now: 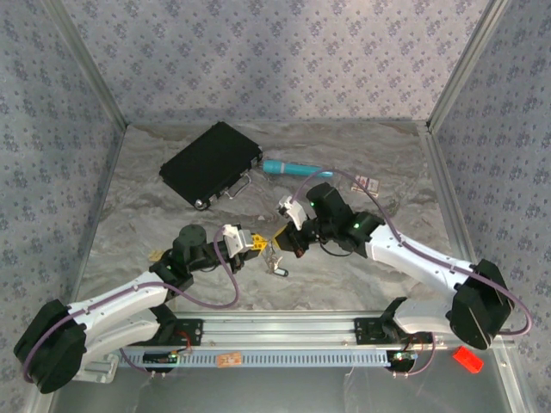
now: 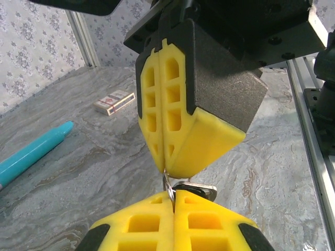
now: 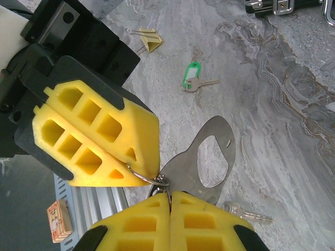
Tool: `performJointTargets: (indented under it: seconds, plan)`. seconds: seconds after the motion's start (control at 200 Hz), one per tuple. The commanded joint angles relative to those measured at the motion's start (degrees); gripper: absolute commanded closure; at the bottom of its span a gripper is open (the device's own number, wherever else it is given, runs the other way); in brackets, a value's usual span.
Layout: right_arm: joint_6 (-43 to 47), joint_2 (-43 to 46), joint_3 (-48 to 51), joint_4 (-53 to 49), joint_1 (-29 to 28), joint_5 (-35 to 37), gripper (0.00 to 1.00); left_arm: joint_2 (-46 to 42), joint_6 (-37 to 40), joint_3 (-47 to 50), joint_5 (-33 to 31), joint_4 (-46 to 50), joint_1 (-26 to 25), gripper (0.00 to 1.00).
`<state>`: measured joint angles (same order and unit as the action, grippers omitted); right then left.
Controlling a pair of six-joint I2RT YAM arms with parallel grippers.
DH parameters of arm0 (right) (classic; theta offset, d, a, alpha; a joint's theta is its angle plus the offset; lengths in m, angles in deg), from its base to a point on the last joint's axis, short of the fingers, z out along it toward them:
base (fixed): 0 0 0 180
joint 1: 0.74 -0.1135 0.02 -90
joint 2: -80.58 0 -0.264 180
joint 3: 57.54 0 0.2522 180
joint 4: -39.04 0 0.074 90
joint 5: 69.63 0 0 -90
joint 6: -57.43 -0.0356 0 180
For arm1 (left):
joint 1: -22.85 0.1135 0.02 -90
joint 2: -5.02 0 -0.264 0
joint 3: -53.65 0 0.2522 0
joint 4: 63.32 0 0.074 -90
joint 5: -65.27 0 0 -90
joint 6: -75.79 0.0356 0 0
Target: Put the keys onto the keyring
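The keyring (image 3: 148,178), a thin silvery ring with a flat metal tag (image 3: 190,164) hanging from it, is stretched between both grippers above the table. My left gripper (image 2: 174,192) is shut on one side of the ring, and my right gripper (image 3: 168,194) is shut on the other. In the top view the left gripper (image 1: 255,243) and the right gripper (image 1: 284,234) meet tip to tip at the centre. A dark-headed key (image 2: 203,189) sits just behind my left fingertips. On the table lie a green-headed key (image 3: 191,77) and a silver key (image 3: 247,213).
A black case (image 1: 211,163) and a teal pen (image 1: 288,168) lie at the back. A small card box (image 1: 368,183) lies back right. A yellow binder clip (image 3: 149,40) rests near the green-headed key. The metal rail (image 1: 284,331) runs along the near edge.
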<state>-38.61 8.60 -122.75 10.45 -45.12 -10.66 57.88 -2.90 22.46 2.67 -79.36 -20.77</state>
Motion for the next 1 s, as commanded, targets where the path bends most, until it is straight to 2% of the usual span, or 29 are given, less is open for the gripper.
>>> performJointTargets:
  seconds: [0.0, 0.095, 0.24, 0.335, 0.54, 0.635, 0.994]
  plan:
    - [-0.07, -0.79, -3.38, -3.10, 0.64, 3.49, 0.77, -1.28, -0.57, -0.58, 2.33, -3.95, -0.62, 1.00]
    - [1.61, 0.15, -4.41, -6.82, 1.76, 5.35, 0.60, -1.23, -0.75, -0.52, 1.96, -3.71, -0.66, 1.00]
    - [6.64, 4.27, -4.40, -10.01, 3.60, 12.12, 0.53, -1.02, -1.79, -0.08, 2.05, -5.12, -0.74, 1.00]
    - [12.36, 7.73, -1.58, -6.70, 2.98, 14.85, 0.53, -0.74, -3.00, 0.36, 2.34, -6.78, -0.68, 1.00]
    - [27.95, 12.81, 6.83, 5.19, -1.76, 6.66, 0.55, 0.77, -5.71, 1.00, 3.69, -10.34, -0.71, 1.00]
    - [28.47, 12.06, 7.50, 7.77, -2.20, 3.53, 0.57, 1.39, -6.18, 0.98, 4.50, -11.03, -0.69, 1.00]
    - [27.44, 8.58, 8.28, 12.13, -2.32, 0.28, 0.72, 2.57, -6.09, 0.64, 5.87, -11.60, -0.76, 1.00]
